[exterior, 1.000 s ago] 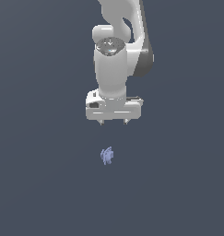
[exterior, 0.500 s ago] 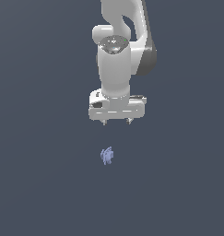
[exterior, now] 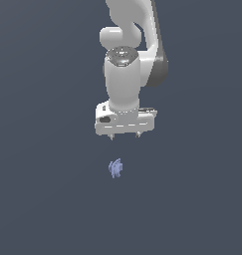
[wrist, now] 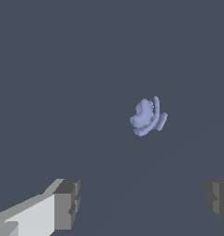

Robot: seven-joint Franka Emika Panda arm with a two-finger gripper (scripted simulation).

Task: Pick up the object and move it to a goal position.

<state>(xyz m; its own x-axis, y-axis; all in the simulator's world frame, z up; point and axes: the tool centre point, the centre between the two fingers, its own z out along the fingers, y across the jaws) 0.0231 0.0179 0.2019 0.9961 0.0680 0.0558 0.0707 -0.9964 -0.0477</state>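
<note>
Lying on the plain dark floor (exterior: 48, 199), the object (exterior: 115, 169) is a small periwinkle lump with ragged edges. We find it below the gripper (exterior: 125, 135) in the exterior view, apart from it and slightly toward that view's left. We read the jaws as spread wide: in the wrist view the fingertips (wrist: 67, 203) flank open ground, the object ahead of them, untouched. We judge this spacing prepares a straddling descent. We see no brands, labels or writing anywhere.
</note>
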